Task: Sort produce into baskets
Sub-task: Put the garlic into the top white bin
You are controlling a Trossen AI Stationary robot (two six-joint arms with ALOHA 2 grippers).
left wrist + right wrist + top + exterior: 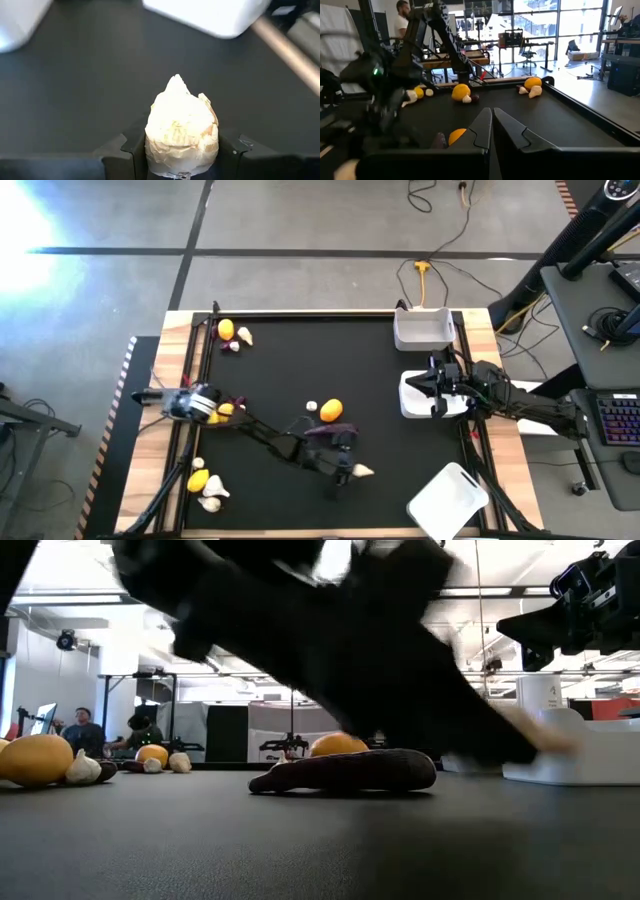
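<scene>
Gripping papery garlic bulb (181, 131) — L tool (181, 150).

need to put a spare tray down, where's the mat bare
Bare: the mat's middle, between the top-left lemon and the top basket. Crowded: around the left gripper clamping garlic, beside the eggplant.

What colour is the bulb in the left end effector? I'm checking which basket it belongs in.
Creamy white with faint yellowish streaks: a garlic bulb, clearest in the left wrist view.
</scene>
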